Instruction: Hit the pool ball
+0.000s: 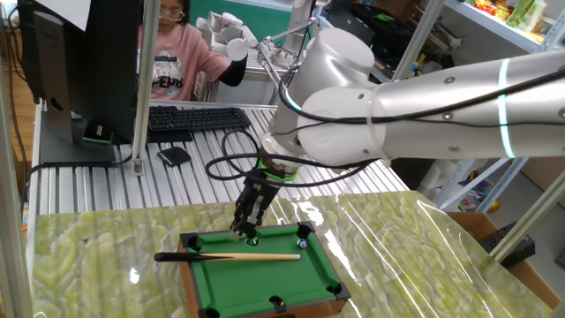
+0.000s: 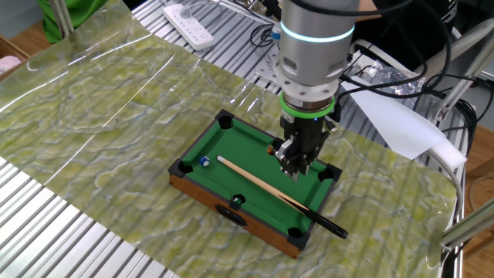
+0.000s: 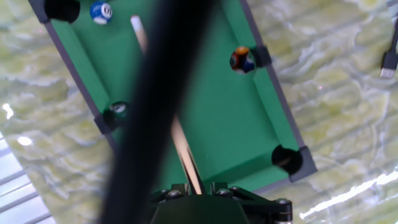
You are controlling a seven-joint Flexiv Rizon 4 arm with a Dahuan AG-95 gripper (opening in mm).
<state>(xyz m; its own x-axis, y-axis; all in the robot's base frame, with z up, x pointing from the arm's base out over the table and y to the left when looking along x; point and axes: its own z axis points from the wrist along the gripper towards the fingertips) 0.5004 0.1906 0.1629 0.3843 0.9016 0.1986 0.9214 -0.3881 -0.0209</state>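
Observation:
The pool ball (image 2: pixel 204 161) is tiny, glossy and bluish-white. It sits on the green felt near a corner pocket, top left in the hand view (image 3: pixel 101 11). The tan cue stick (image 2: pixel 262 188) lies flat across the miniature table, its pale tip (image 3: pixel 138 26) just short of the ball and its black end (image 1: pixel 177 257) overhanging the rim. My gripper (image 2: pixel 296 171) hangs well above the middle of the stick, near the far rail (image 1: pixel 246 233). Its fingers stand a little apart and hold nothing. A dark blurred bar (image 3: pixel 149 112) crosses the hand view.
The miniature pool table (image 2: pixel 231 215) has a wooden frame and black pockets and stands on a green marbled mat (image 2: pixel 93 100). An orange-and-blue ball (image 3: pixel 242 60) rests in a side pocket. A keyboard (image 1: pixel 194 118), a monitor and a seated person (image 1: pixel 172 53) are behind.

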